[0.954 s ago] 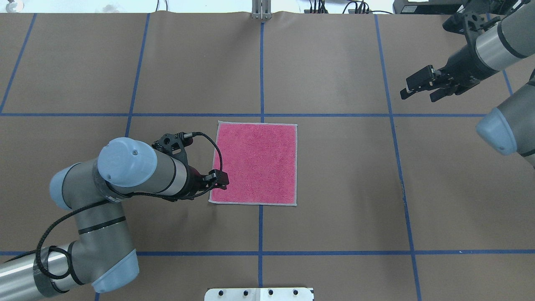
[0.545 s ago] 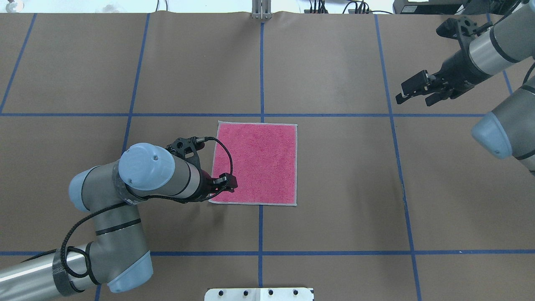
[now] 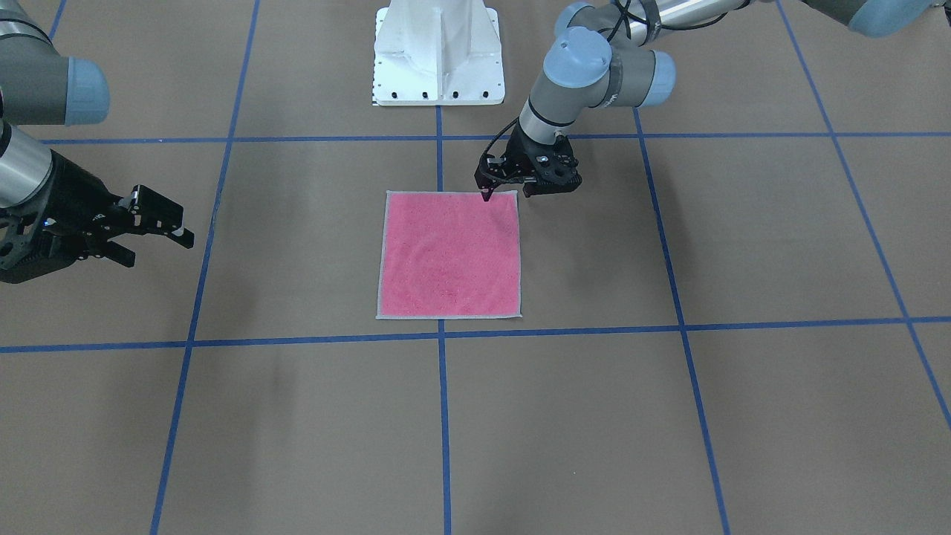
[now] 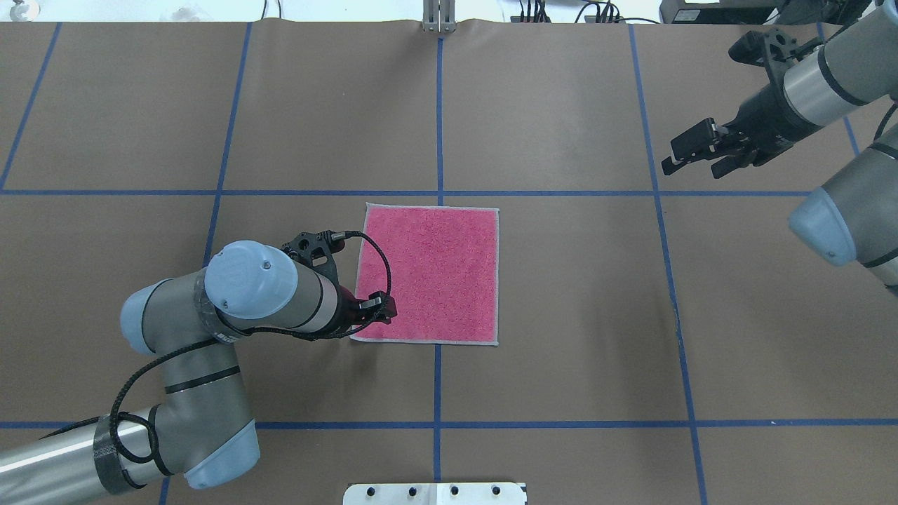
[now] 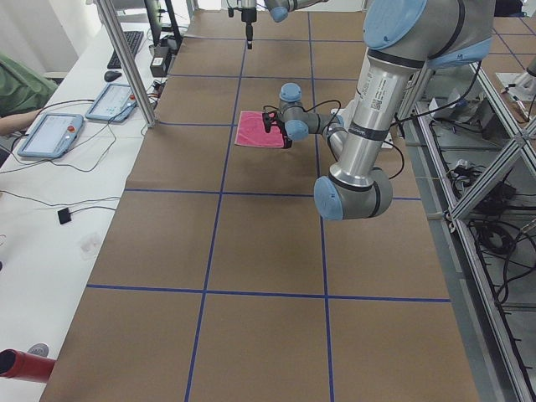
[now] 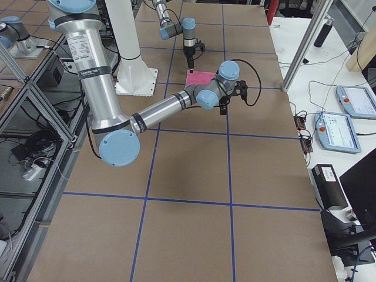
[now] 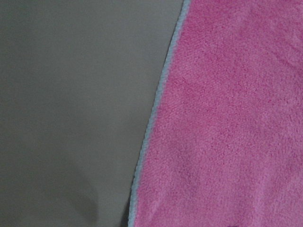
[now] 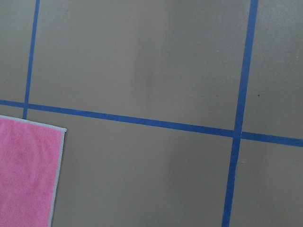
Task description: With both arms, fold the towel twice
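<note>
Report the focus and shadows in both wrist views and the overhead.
Left wrist view: the towel looks soft, slightly out of focus, with a dark shadow on the table paper at lower left. Right wrist view: blue tape lines crisp, lighting even. Overhead view: only faint, diffuse shadows.

The left arm [image 4: 280, 301] and right arm [image 4: 817, 77] are silver-grey tubes with light blue joint caps and black bands. Braided black cable [image 4: 384, 263] runs along the left one. The left claw [image 4: 382, 313] and right claw [image 4: 691, 158] are black, and the pedestal [image 3: 438, 52] is white with 4 dark bolts.

brown table [image 4: 575, 294] | blue tape grid [image 4: 440, 105] | white pedestal [image 3: 438, 44] | tablet [image 5: 52, 134] on side bench [image 5: 50, 226]
</note>
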